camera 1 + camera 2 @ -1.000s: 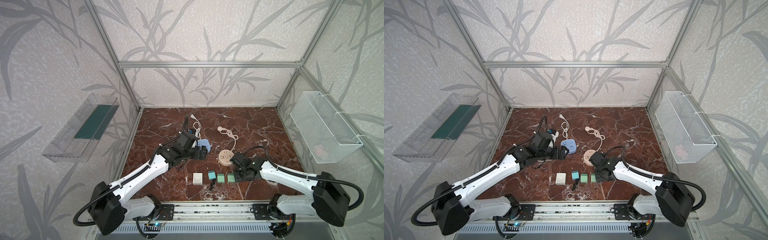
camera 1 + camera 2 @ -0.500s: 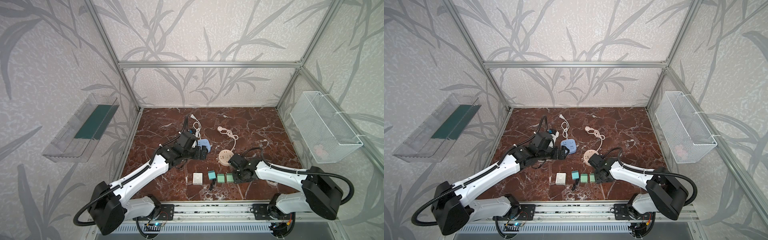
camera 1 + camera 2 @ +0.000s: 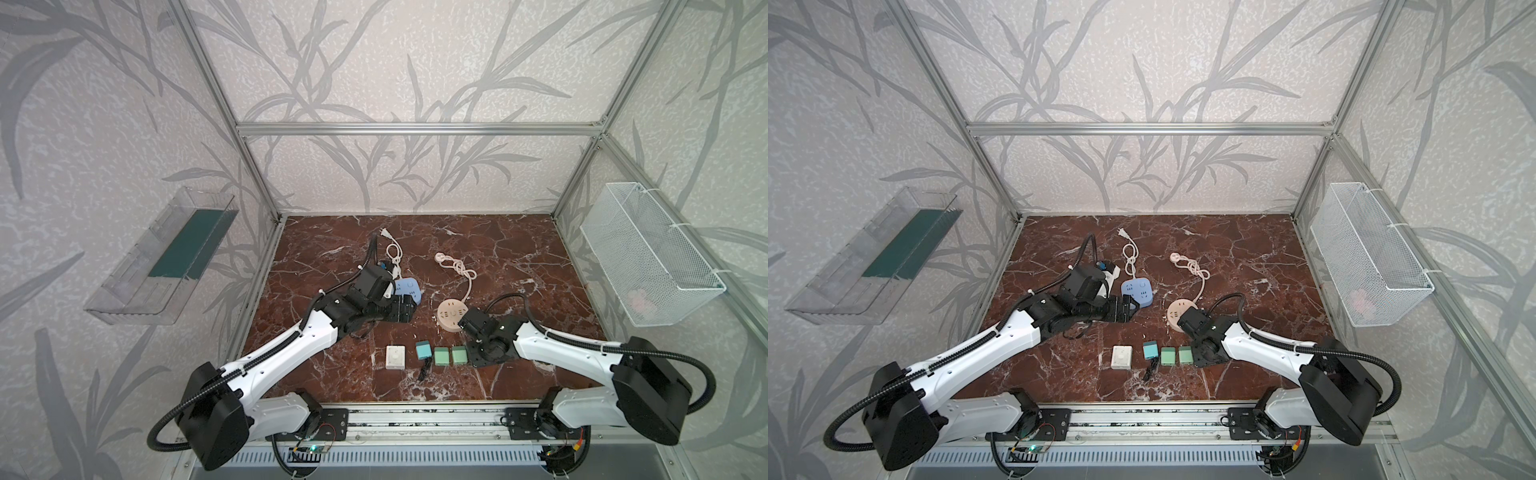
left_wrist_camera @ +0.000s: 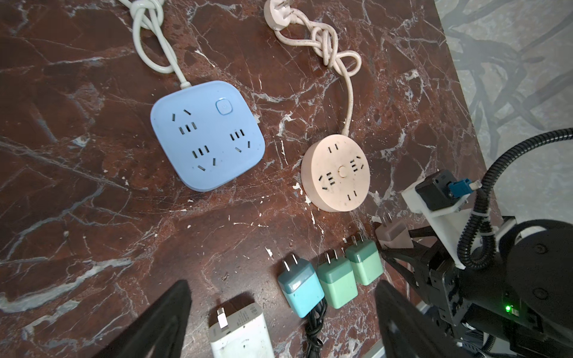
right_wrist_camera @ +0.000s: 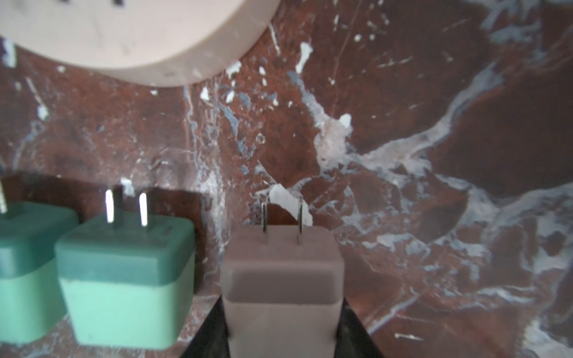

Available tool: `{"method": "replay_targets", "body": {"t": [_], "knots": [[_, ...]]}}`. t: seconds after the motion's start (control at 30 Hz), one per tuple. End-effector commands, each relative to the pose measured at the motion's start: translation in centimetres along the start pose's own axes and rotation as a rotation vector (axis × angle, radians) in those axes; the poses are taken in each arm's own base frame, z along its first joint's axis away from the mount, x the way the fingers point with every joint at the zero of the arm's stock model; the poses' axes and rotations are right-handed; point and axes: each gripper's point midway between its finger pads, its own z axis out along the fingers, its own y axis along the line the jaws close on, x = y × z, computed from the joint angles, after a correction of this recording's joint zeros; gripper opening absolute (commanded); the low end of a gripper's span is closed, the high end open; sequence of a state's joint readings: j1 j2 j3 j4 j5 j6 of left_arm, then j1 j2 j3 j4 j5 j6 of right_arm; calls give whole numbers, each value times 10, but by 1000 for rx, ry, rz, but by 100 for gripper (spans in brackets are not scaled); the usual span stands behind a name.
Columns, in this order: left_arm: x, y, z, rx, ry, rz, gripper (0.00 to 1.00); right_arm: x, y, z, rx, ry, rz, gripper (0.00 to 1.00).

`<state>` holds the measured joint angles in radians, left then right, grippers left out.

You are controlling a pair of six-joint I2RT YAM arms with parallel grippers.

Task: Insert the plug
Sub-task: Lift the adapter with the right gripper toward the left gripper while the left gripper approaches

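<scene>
Red marble tabletop [image 3: 498, 257]: right end effector [image 5: 282, 310] pinching mauve plug [image 5: 280, 260]; left end effector [image 4: 282, 288] spread wide.

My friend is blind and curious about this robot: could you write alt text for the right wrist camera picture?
A dusty-pink plug sits between the black fingers of the right hand, its two metal prongs pointing toward a round pink socket hub. Two green plugs lie beside it on red marble.
</scene>
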<state>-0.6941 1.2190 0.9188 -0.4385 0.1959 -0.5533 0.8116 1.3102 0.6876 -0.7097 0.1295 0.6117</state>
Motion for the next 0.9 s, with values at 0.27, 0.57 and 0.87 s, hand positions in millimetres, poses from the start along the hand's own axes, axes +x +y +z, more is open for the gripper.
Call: {"method": "replay_targets", "body": {"t": [0.27,0.57,0.87], "knots": [[21,-49,-22,185,84,-21,88,-26,52,-111,-361,-155,-155,0],[8,-82,-20,287,45,-91,88,-37,72,-138,-416,-202,-202,0],[-1,-103,-8,370,52,-124,87,-51,90,-141,-449,-227,-239,0]]}}
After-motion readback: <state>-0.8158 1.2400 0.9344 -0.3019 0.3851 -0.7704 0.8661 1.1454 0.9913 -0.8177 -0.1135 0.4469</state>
